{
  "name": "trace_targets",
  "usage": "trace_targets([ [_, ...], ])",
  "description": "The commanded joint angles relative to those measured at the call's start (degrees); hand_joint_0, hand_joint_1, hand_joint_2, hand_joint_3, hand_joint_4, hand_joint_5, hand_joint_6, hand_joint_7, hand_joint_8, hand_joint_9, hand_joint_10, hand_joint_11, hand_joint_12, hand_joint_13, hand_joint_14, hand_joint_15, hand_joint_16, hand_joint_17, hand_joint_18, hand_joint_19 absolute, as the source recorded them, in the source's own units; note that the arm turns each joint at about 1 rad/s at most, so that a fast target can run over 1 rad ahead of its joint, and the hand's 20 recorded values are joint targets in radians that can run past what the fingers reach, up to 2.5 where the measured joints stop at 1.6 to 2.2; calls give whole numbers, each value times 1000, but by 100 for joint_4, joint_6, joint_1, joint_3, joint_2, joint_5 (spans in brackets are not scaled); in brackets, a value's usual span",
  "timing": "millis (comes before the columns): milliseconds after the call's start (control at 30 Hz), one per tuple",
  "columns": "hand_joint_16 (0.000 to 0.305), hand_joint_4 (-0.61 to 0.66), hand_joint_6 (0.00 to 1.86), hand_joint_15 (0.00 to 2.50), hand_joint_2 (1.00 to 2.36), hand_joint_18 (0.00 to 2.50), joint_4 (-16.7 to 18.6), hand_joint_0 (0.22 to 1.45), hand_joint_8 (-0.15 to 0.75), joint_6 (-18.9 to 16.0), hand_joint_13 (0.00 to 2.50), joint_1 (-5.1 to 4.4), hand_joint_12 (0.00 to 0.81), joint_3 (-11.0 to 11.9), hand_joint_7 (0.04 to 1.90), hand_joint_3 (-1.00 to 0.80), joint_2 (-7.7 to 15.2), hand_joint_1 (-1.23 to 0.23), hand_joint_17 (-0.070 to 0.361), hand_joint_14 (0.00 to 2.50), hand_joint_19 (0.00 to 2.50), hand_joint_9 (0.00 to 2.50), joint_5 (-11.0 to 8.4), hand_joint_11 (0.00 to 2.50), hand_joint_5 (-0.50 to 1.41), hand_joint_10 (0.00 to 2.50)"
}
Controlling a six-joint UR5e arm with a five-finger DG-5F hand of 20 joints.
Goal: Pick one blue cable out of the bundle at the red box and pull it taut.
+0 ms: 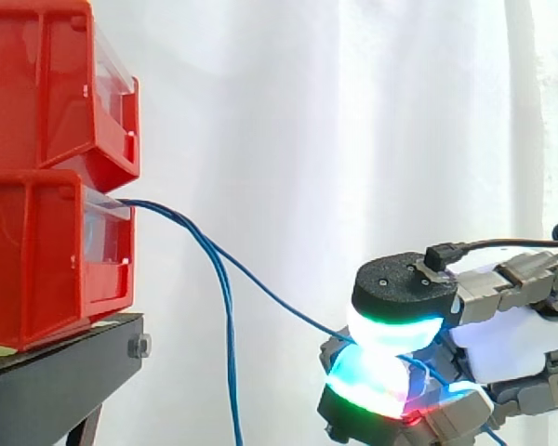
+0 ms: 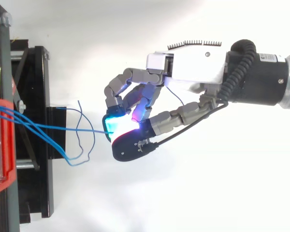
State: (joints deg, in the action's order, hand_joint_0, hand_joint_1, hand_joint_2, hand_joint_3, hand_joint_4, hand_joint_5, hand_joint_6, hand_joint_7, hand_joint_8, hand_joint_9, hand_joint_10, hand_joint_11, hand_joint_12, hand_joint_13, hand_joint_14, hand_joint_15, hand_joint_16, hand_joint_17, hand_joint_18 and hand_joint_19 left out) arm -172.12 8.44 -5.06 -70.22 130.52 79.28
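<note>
The blue cable (image 1: 270, 295) I've got runs from the front lip of the lower red box (image 1: 37, 260) down and rightward in a nearly straight line, w/ only a slight sag, to my hand (image 1: 405, 283). It ends up between two glowing fingertips (image 1: 391, 327): a white-green pad on top and a cyan-to-red one underneath, pressed together on the cable, so my hand is pinched closed on it. From above, the same cable (image 2: 87, 129) crosses the gap from the box edge to the cyan pad, and my other fingers are curled in beside the pinch. A short blue length shows again past the pads, at the bottom right in the side view.

The rest of the bundle (image 1: 231, 353) leaves the same box lip, droops steeply and hangs slack, well left of my hand; from above it makes loose loops (image 2: 79, 157) just off the stand.

An upper red box (image 1: 37, 84) is stacked on the lower one, both on the black stand (image 1: 56, 381), w/ the white curtain (image 1: 353, 139) behind.

Writing: small white print on my wrist collar (image 2: 268, 57), too small to read.
</note>
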Motion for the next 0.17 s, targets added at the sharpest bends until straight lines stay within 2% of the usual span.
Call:
trace_targets([
  [0, 55, 62, 924, 364, 1019, 482, -6, 641, 324, 0, 692, -4, 340, 0, 1203, -35, 0, -747, 125, 15, 253, 1220, 0, 1656, -167, 4],
  [133, 55, 60, 924, 364, 1020, 480, -6, 641, 331, 0, 691, -4, 340, 0, 1205, -34, -9, -747, 124, 15, 247, 1220, 0, 1639, -167, 5],
])
